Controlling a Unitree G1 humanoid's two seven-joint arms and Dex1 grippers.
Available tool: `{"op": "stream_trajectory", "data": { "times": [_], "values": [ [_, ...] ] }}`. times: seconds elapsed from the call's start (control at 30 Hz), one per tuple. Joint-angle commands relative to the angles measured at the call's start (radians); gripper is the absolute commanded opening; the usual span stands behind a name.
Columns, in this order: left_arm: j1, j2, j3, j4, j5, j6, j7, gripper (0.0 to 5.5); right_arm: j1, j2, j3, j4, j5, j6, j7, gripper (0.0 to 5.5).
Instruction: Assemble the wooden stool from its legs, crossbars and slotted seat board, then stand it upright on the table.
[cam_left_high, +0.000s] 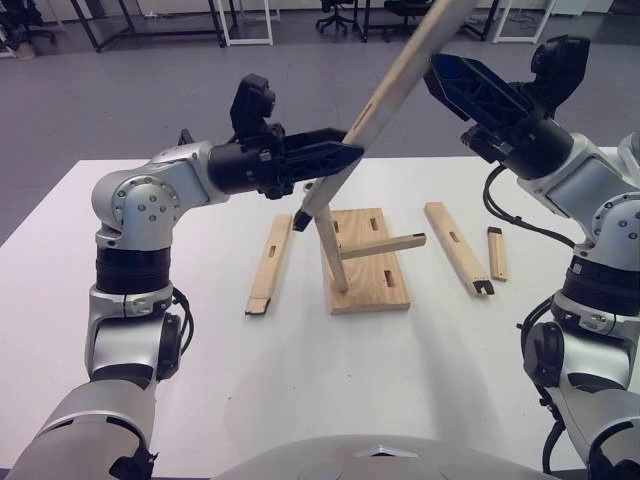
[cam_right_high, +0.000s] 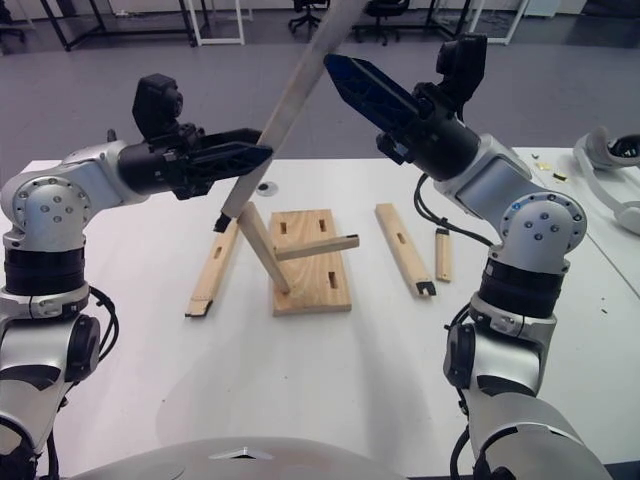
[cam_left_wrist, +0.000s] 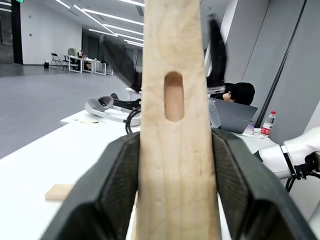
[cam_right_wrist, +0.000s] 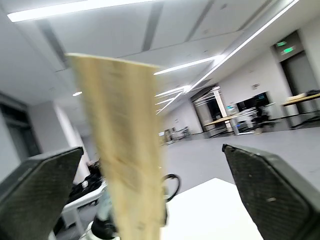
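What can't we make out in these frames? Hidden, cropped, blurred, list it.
- Upper end of the raised leg: cut off by both eye views' top edge.
- Its lower end overlaps the standing leg in the eye views; contact cannot be told.
- Slot in the seat board under the standing leg: hidden by that leg.
- Right wrist view: raised leg blurred, slots unreadable.
- Left wrist view: raised leg in the left pincer blocks the table behind.

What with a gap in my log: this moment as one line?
left gripper: shut on leg | right gripper: open by leg | seat: flat
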Motion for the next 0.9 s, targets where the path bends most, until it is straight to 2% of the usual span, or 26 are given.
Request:
{"op": "stream_trajectory", "data": {
  "times": [0.03, 0.1, 0.27, 0.67, 0.9],
  "values": [
    [0.006, 0.007, -0.004, 0.006, 0.023, 0.007, 0.001, 2.08, 0.019, -0.028, 0.003, 0.009, 0.02, 0.027, 0.046, 5.19],
    [0.003, 0.006, -0.002, 0.0, 0.018, 0.016, 0.002, 2.08, -0.001, -0.018, -0.009, 0.045, 0.016, 0.009, 0.028, 5.19],
    [-0.008, 0.002, -0.006, -0.001, 0.014, 0.029, 0.002, 2.08, -0.042, 0.0, -0.029, 0.125, 0.014, -0.025, -0.026, 4.43],
    [-0.04, 0.002, -0.011, 0.033, 0.042, 0.042, 0.004, 2.08, -0.031, 0.013, -0.008, 0.095, 0.014, -0.02, -0.023, 2.13],
    [-0.039, 0.031, -0.001, 0.077, 0.06, 0.034, -0.039, 2.08, -0.04, 0.019, -0.005, 0.101, 0.009, -0.028, -0.027, 2.11]
  ]
}}
